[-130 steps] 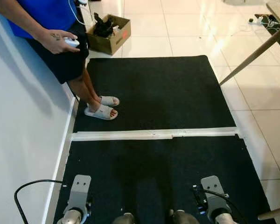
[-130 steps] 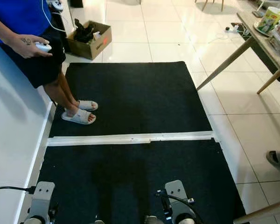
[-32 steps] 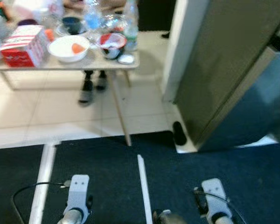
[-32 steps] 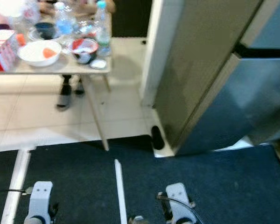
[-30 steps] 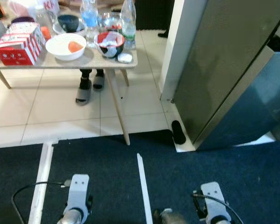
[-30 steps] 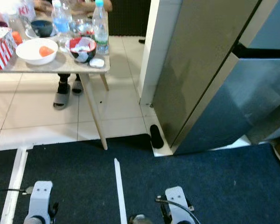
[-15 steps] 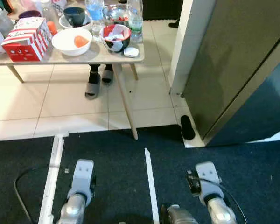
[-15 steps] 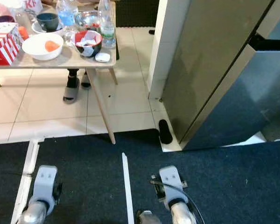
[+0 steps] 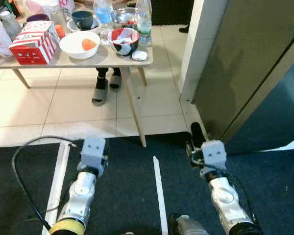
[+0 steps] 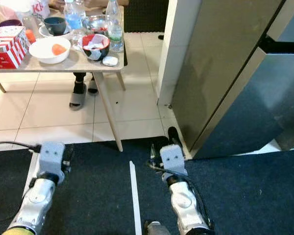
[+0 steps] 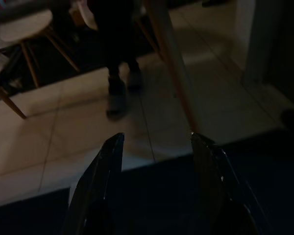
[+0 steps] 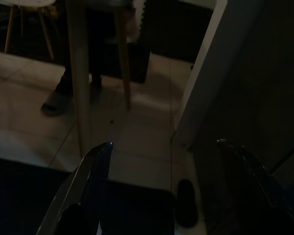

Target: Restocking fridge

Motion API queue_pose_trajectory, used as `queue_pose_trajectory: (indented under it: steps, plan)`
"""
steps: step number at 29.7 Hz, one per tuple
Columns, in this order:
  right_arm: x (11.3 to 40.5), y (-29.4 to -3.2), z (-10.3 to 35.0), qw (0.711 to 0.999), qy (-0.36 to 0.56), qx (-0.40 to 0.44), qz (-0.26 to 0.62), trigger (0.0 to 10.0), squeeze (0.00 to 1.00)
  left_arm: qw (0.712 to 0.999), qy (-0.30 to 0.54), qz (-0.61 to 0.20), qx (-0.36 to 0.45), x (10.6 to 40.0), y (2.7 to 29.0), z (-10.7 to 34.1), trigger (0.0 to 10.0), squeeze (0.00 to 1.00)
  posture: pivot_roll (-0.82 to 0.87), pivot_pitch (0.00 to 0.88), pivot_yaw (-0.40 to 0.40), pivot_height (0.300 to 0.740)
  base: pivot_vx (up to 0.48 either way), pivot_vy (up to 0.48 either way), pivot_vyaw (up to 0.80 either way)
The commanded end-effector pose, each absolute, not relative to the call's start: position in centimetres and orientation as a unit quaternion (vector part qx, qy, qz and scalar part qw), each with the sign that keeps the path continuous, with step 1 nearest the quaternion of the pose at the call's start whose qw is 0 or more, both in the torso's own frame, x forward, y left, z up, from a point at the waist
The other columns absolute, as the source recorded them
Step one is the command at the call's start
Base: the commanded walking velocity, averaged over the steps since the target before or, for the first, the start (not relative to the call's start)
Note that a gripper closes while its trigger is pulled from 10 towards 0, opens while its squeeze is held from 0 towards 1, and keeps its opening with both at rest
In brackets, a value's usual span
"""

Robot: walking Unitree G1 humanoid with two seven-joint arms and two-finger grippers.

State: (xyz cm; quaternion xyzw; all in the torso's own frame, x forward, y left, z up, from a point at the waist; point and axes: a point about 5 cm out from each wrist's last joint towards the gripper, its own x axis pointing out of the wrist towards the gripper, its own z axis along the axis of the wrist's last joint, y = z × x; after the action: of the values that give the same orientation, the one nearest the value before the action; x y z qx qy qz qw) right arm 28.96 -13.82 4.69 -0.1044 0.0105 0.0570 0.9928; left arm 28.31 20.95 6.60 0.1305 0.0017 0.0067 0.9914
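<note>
Glossy cream tiles (image 9: 73,105), dark carpet (image 9: 122,196); left gripper (image 11: 157,139), right gripper (image 12: 164,144) both spread, empty

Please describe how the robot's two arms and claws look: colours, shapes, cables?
Both arms are silver metal tubes ending in grey box-shaped wrist blocks. The left arm has a yellow band and a looping black cable. The right arm carries thin black wires. Each claw has two long black fingers.

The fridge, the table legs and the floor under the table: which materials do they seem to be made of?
The fridge looks like brushed metal, grey with a dull sheen, though painted steel is possible. The table legs seem to be light wood, pale, matte and tapered. The floor looks like glossy ceramic tile, cream squares with thin grout lines. The mat appears to be dark, matte carpet.
</note>
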Motion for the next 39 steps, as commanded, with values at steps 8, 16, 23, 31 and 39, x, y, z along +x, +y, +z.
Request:
queue_pose_trajectory:
  steps: [8, 16, 23, 31, 39]
  plan:
    - [28.8, -14.5, 5.1, 0.996, 0.017, -0.084, 0.039, 10.0, 0.0, 0.994, 0.004, 0.027, 0.108, 27.9, 21.1, 7.1, 10.0, 0.0, -0.04, 0.141, -0.02, 0.727, 0.0, 0.0, 0.0]
    - [28.6, -14.6, 5.1, 0.995, 0.025, -0.084, 0.04, 10.0, 0.0, 0.994, 0.001, 0.033, 0.105, 28.1, 20.5, 7.6, 10.0, 0.0, -0.05, 0.14, -0.022, 0.727, 0.166, 0.0, 0.0]
    - [28.5, -14.8, 4.8, 0.995, 0.035, -0.085, 0.04, 10.0, 0.0, 0.994, 0.001, 0.031, 0.105, 28.1, 20.3, 7.8, 10.0, 0.0, -0.04, 0.142, -0.021, 0.727, 0.448, 0.0, 0.0]
    - [28.3, -14.9, 4.7, 0.995, 0.043, -0.086, 0.039, 10.0, 0.0, 0.994, 0.0, 0.026, 0.109, 28.1, 20.0, 8.1, 10.0, 0.0, -0.05, 0.144, -0.02, 0.727, 0.48, 0.0, 0.0]
    - [28.3, -15.8, 4.6, 0.994, 0.047, -0.094, 0.018, 10.0, 0.0, 0.992, -0.01, 0.007, 0.129, 28.0, 19.5, 8.5, 10.0, 0.0, -0.04, 0.146, -0.019, 0.727, 0.459, 0.0, 0.0]
